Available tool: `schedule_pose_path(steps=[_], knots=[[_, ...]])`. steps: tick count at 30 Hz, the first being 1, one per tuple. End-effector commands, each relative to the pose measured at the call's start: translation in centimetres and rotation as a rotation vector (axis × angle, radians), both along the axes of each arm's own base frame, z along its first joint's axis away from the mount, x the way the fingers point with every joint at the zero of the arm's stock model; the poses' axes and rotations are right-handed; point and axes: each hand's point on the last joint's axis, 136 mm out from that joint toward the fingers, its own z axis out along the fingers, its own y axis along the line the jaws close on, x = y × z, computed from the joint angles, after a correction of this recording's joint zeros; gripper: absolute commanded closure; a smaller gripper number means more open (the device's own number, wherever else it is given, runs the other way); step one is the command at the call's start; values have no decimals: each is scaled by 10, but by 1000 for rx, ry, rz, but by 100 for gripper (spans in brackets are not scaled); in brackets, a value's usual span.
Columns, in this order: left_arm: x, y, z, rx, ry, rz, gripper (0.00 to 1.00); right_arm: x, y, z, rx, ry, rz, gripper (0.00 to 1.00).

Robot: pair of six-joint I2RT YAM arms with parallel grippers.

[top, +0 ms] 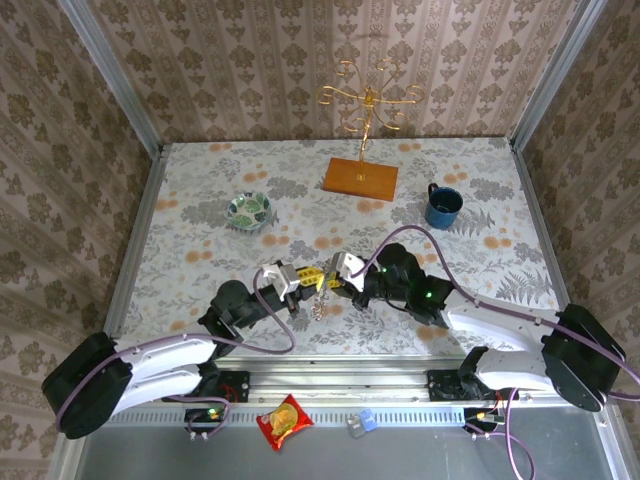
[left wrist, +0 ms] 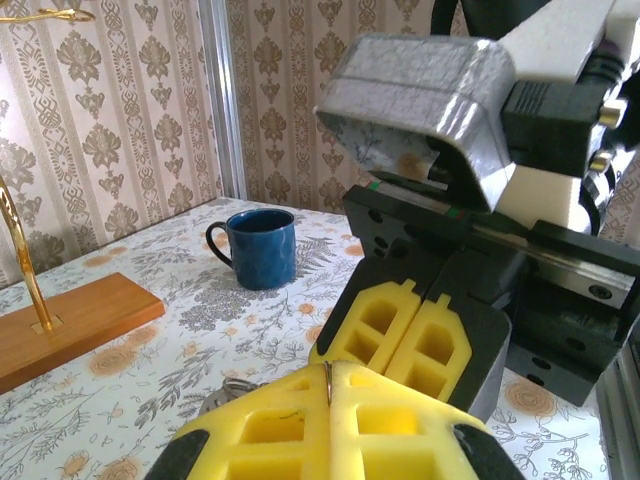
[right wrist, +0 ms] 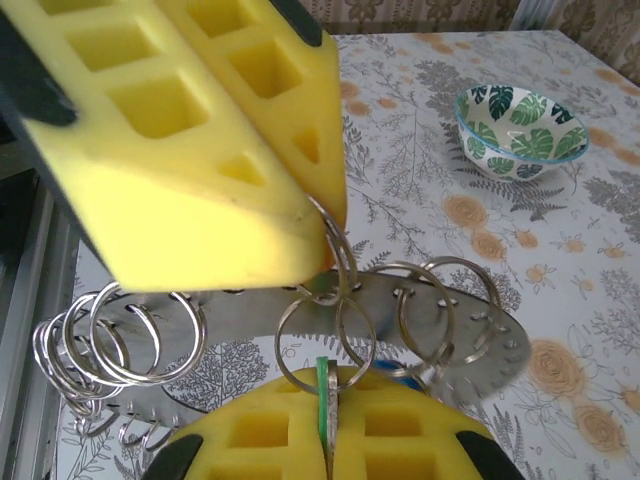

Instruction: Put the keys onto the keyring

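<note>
We are mid-threading, and neither key is surely on yet. In the top view both arms meet low in the middle of the frame, the left gripper (top: 300,280) and right gripper (top: 335,276) tip to tip, with something small and metallic dangling between them.

The right wrist view tells us more. The keyring (right wrist: 495,345), a flat grey plate pierced with holes, runs across the lower half of the frame, with wire rings (right wrist: 120,330) bunched at its left end and more along it. From the upper left, the left gripper (right wrist: 320,225) comes in with its pads pressed together on one loop (right wrist: 345,262) above the plate. At the bottom centre, the right gripper (right wrist: 328,400) is clamped on the green key (right wrist: 322,385), which stands edge-on between the pads just beneath a ring. We cannot tell whether the key's hole has caught the wire yet.

A patch of blue (right wrist: 400,372) shows at the lower right of the plate. We take it for the blue key, mostly hidden, and whether it already hangs from a ring is unclear.

In the left wrist view the two sets of yellow pads face each other, both closed, at the bottom centre.

By our reckoning, the green key remains to be worked onto its loop, and the blue key's place confirmed.
</note>
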Motion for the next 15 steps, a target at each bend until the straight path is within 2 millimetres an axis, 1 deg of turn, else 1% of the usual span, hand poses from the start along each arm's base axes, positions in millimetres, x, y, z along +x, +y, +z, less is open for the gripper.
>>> schedule_pose_path(steps=[1, 5, 9, 10, 12, 14, 15], knots=[[-2, 3, 9, -7, -45, 9, 100, 2, -11, 0, -56, -22, -33, 100], [-6, 1, 3, 28, -36, -13, 100, 2, -16, 6, -70, -33, -46, 100], [-8, 0, -7, 68, -18, -30, 100, 2, -17, 20, -59, -44, -47, 100], [-8, 0, -9, 72, -13, -31, 96, 1, -17, 23, -56, -47, -48, 100], [-9, 0, -8, 67, -16, -33, 85, 1, -18, 27, -59, -51, -50, 100], [-8, 2, -5, 60, -23, -24, 71, 2, -19, 31, -67, -56, -52, 100], [-7, 3, -4, 56, -28, -13, 62, 3, -19, 32, -72, -57, -54, 100]])
